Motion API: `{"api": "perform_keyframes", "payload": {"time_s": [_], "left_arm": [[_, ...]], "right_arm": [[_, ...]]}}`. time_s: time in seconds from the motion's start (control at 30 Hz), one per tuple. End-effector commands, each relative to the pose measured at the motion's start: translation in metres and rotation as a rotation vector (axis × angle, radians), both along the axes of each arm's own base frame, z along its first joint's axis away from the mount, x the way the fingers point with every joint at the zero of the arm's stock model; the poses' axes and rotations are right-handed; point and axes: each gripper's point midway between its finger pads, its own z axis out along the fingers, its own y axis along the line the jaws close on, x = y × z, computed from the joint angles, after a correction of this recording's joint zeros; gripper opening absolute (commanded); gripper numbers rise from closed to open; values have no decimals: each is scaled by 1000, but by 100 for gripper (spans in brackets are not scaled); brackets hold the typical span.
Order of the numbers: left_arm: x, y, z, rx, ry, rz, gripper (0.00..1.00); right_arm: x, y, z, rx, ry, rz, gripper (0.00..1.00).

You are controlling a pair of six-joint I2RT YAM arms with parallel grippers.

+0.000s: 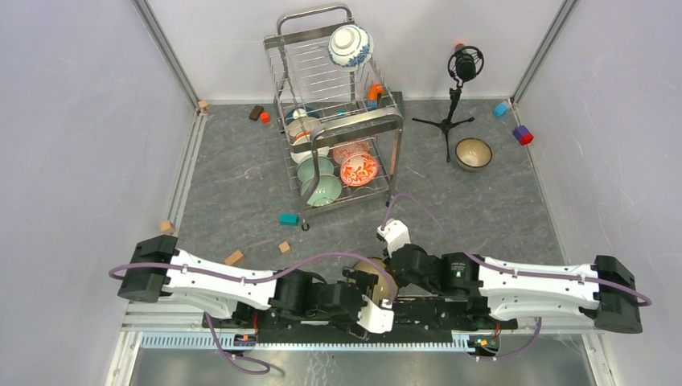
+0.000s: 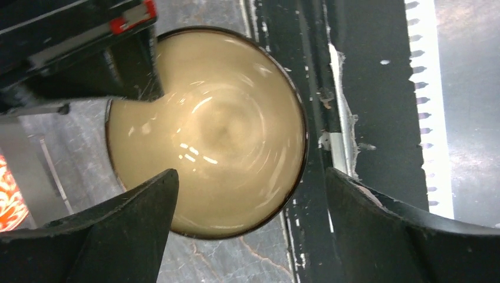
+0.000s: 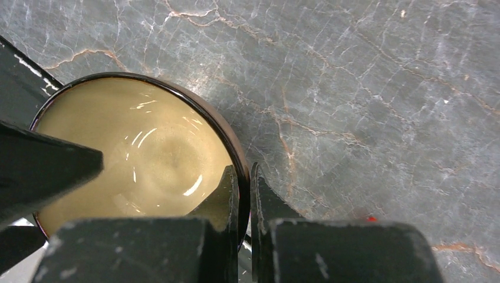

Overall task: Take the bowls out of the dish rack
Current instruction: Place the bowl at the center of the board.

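Note:
The steel dish rack (image 1: 338, 121) stands at the back middle. A blue-and-white bowl (image 1: 351, 46) lies on its top tier. Pale green bowls (image 1: 322, 189), red-and-white floral bowls (image 1: 359, 169) and a white bowl (image 1: 304, 129) stand in its lower tier. A tan bowl with a dark rim (image 1: 375, 276) is at the near edge between both arms. My right gripper (image 3: 244, 171) is shut on the tan bowl's (image 3: 135, 153) rim, one finger inside and one outside. My left gripper (image 2: 250, 174) is open, its jaws wide apart on either side of the same bowl's (image 2: 218, 130) near edge without gripping it.
A brown bowl (image 1: 474, 153) sits on the table at the right. A black microphone tripod (image 1: 455, 96) stands right of the rack. Small coloured blocks (image 1: 288, 219) are scattered around the rack and along the walls. The arms' black base rail (image 2: 354, 88) runs beside the tan bowl.

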Motion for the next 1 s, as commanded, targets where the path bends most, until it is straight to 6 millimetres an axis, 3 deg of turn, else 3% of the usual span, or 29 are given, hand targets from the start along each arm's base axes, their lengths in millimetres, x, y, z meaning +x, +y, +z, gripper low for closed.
{"api": "perform_keyframes", "payload": {"time_s": [0.0, 0.33, 0.57, 0.7, 0.87, 0.97], "left_arm": [[15, -6, 43, -172, 0, 130, 100], [41, 8, 118, -530, 153, 492, 100], [59, 10, 137, -683, 303, 804, 99], [72, 14, 130, -850, 475, 1072, 91], [82, 37, 97, -1028, 720, 1437, 75], [78, 37, 79, -1043, 809, 1525, 74]], "right_arm": [[15, 11, 37, 146, -78, -75, 0], [28, -12, 46, 148, -146, -168, 0], [37, -24, 49, 171, -185, -244, 0], [41, -26, 51, 207, -196, -286, 0], [44, -28, 49, 222, -192, -324, 0], [44, -25, 47, 230, -186, -331, 0]]}}
